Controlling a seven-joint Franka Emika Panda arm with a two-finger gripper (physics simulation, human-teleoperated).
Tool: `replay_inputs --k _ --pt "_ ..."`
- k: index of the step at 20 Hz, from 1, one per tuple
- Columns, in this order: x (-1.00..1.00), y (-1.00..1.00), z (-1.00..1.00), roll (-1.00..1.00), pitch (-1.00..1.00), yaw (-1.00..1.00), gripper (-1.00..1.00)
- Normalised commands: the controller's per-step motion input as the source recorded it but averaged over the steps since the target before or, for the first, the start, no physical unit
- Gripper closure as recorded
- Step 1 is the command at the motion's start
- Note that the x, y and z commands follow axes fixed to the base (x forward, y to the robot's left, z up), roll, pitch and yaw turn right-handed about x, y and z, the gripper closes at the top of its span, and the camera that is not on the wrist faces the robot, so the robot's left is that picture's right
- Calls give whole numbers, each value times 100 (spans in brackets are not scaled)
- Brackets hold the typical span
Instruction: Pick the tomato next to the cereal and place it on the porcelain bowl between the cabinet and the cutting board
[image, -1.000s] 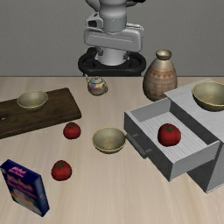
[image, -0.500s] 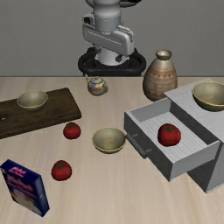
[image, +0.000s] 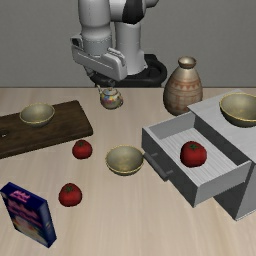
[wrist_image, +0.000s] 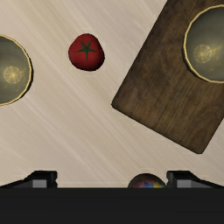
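Exterior view, change: the arm is swung toward the exterior view's left since a second ago; the approach is judged barely begun.
Cereal box (image: 30, 212): the tomato (image: 70, 194) is seen just beside it on the counter (image: 130, 120), untouched.
Gripper (image: 104, 80): spread wide, nothing held, well apart from the tomato.
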Motion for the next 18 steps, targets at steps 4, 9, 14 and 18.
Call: replay_inputs --k 4,9,14,18 --pt "0 0 -100 0 0 0 -100" --pt "0 -20 -80 0 0 0 -100" --pt "60 -40 0 0 0 0 -100" --pt "100 0 0 0 0 0 -100"
